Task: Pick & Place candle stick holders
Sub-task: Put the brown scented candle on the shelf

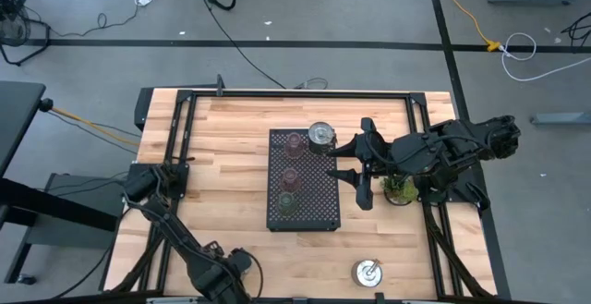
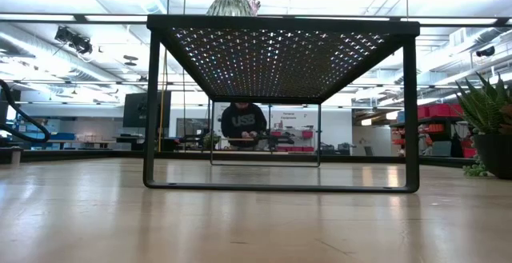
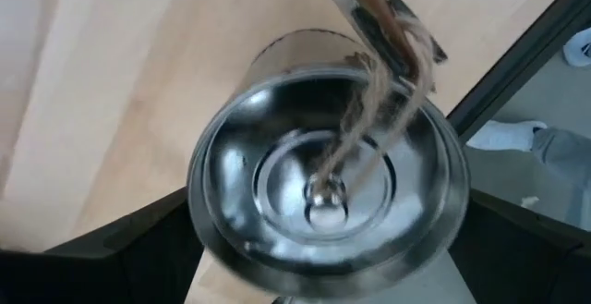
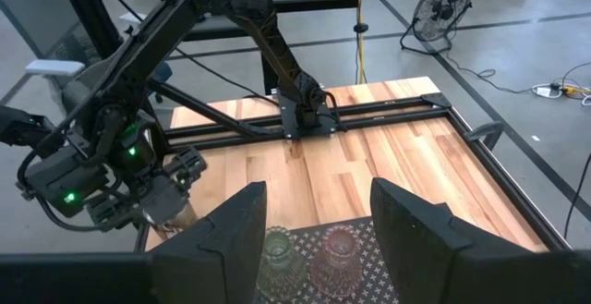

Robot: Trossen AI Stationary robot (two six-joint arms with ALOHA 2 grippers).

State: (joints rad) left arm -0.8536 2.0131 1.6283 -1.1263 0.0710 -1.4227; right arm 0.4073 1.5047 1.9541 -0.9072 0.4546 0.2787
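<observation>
Five candle stick holders can be counted from above: three small tinted glass ones and two shiny silver ones. The glass ones stand in a line down the black perforated tray (image 1: pixel 319 202) at mid-tabletop: the pink glass holder (image 1: pixel 295 143) farthest, the reddish glass holder (image 1: pixel 291 176) in the middle, the green glass holder (image 1: pixel 287 201) nearest. A silver holder (image 1: pixel 320 136) sits at the tray's far right corner. A second silver holder (image 1: pixel 368 272) stands alone on the wood near the front edge, to the right, well apart from the tray.

The right pincer (image 1: pixel 348 162) hangs just right of the tray, its two dark fingers (image 4: pixel 231 235) partly open with nothing between them; the lower finger reaches over the tray's right edge. In the right wrist view two of the glass holders show in the gap beyond the fingers, untouched.

The left pincer (image 1: pixel 224 272) is low at the front edge of the tabletop (image 1: pixel 222 147), left of centre. Its wrist view is filled by a shiny metal cup or disc (image 3: pixel 323 170), seen very close from one end; whether this is a third silver holder cannot be told, but the fingers are open, not closed on it.

One small green potted plant (image 1: pixel 399 189) stands right of the tray, under the right arm. From table height the tray is seen to stand on legs, with a person (image 2: pixel 243 123) in a dark top far behind.
</observation>
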